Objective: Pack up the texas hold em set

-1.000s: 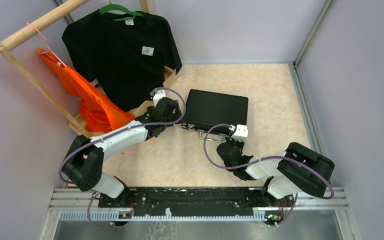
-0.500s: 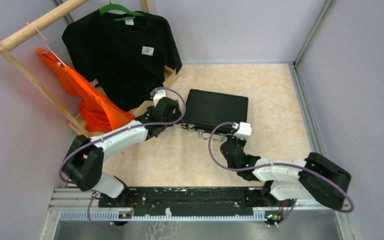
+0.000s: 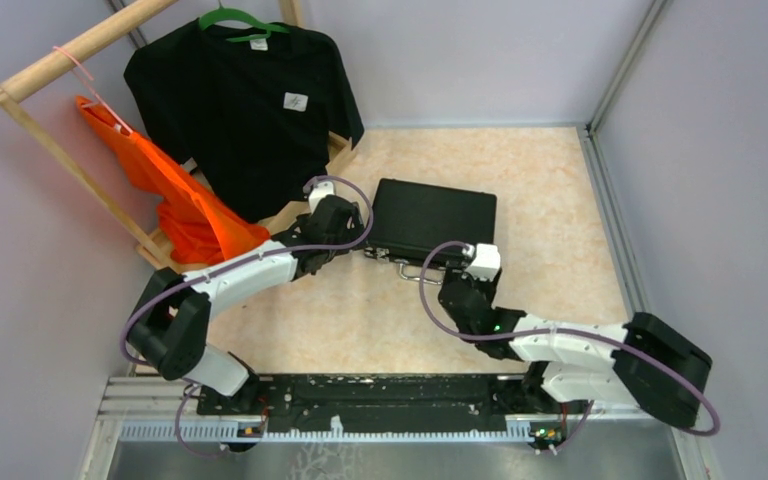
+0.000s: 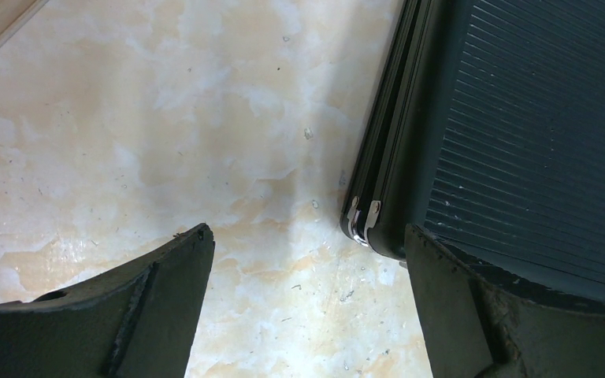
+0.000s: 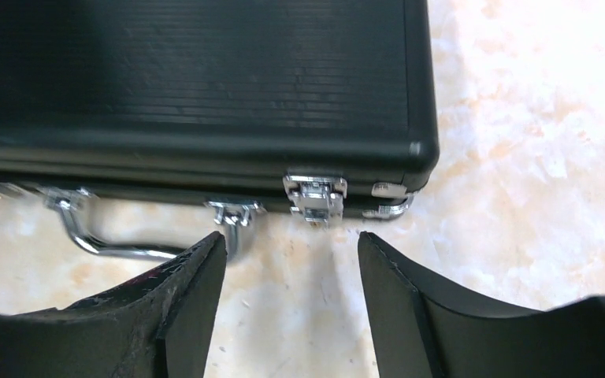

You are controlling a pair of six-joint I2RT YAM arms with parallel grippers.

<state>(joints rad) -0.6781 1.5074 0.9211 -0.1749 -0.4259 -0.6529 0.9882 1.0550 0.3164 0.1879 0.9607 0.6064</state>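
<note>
The black case (image 3: pixel 435 218) lies flat and closed on the marbled table (image 3: pixel 550 190), around the middle and a little toward the far side, with its ribbed lid facing up. Its silver handle (image 5: pixel 118 236) and right-hand latch (image 5: pixel 315 194) are on the near side, and the latch sits flat against the front edge. The left gripper (image 4: pixel 307 236) hovers at the case's near left corner with its fingers wide apart. One finger is over bare table and the other over the corner of the lid, with nothing clamped between them. The right gripper (image 5: pixel 291 240) is just near of the case's front edge. Its fingers are also apart and hold nothing; the latch is just beyond the gap, and the handle's right end is beside the left finger. At the far left a black T-shirt (image 3: pixel 245 100) on a green hanger (image 3: pixel 235 20) and an orange garment (image 3: pixel 175 190) hang from a wooden rack (image 3: pixel 70 50), well apart from the right arm.
</note>
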